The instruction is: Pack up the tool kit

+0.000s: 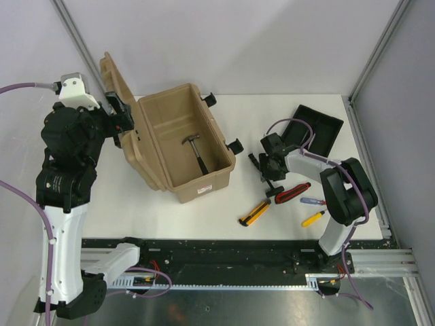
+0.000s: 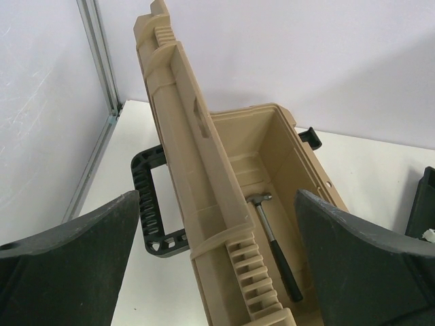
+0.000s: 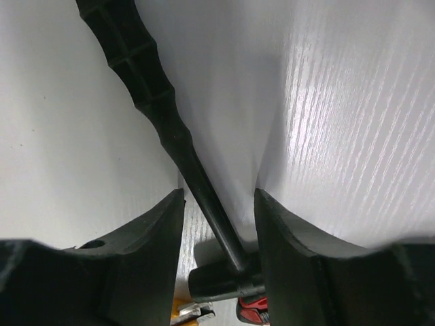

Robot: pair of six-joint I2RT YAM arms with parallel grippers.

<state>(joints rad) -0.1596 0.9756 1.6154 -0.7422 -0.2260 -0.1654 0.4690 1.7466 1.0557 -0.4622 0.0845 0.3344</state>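
Observation:
A tan toolbox (image 1: 151,146) stands open with its lid (image 1: 117,78) upright, and a steel hammer (image 1: 198,153) lies inside. My left gripper (image 1: 126,119) is open at the box's hinge side. In the left wrist view its jaws (image 2: 217,227) stand wide on either side of the lid's edge (image 2: 183,136) without touching, and the hammer (image 2: 275,244) shows below. My right gripper (image 1: 269,167) is open and low over a black mallet (image 1: 272,182) on the table. In the right wrist view its jaws (image 3: 219,204) straddle the mallet's handle (image 3: 170,129), with the head (image 3: 221,280) beneath.
A black tray (image 1: 325,122) lies at the back right. A red-handled tool (image 1: 293,192), a yellow utility knife (image 1: 255,212), a blue screwdriver (image 1: 312,201) and a yellow screwdriver (image 1: 313,218) lie near the right arm. The box's black carry handle (image 2: 146,204) hangs behind the lid.

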